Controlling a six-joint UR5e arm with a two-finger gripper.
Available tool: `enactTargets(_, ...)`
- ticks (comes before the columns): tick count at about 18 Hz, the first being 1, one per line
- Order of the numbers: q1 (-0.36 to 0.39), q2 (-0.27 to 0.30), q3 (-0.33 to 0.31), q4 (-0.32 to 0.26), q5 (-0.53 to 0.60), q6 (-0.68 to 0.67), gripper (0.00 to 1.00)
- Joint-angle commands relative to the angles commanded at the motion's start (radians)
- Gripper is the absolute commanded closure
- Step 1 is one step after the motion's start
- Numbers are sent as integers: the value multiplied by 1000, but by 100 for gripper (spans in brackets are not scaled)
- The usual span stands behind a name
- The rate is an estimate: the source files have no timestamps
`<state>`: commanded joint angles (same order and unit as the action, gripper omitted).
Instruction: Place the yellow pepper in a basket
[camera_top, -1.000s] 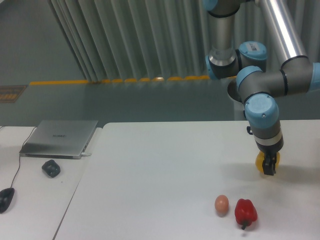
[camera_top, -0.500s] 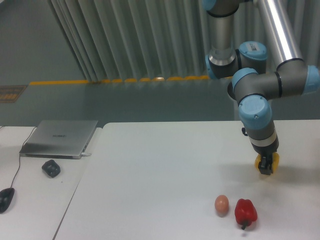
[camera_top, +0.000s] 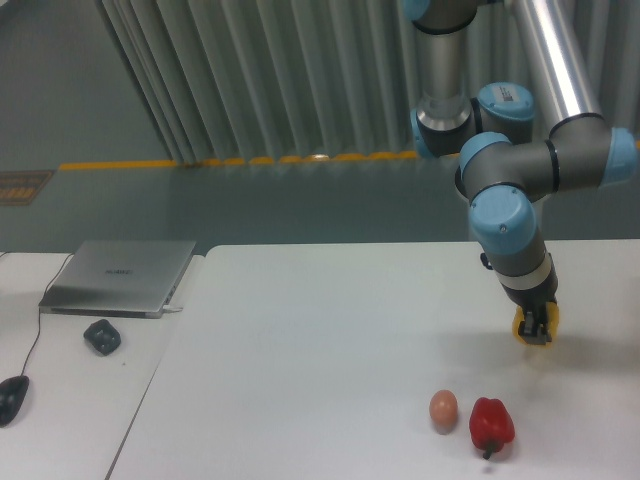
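The yellow pepper (camera_top: 522, 324) shows only as yellow slivers on both sides of my gripper (camera_top: 536, 330), at the right of the white table (camera_top: 320, 340). The gripper points down and its fingers are closed around the pepper, hiding most of it. The pepper is still on the tabletop. No basket is in view.
A red pepper (camera_top: 492, 424) and a small brown egg (camera_top: 443, 407) lie near the table's front edge, below and left of the gripper. On the side table at the left are a closed laptop (camera_top: 118, 275), a small dark object (camera_top: 101, 336) and a mouse (camera_top: 10, 398).
The gripper, with the yellow pepper in it, has barely moved. The forearm has swung a little to the left. The red pepper and egg have not moved.
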<state>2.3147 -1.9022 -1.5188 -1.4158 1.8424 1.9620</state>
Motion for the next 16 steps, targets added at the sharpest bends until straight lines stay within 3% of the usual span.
enactTargets(5,86,15,80,6,-161,-29,55)
enactTargets(12,230,32,97,165,-193,-78,55)
enactTargets(16,296,18,86,199,-215,-61,55)
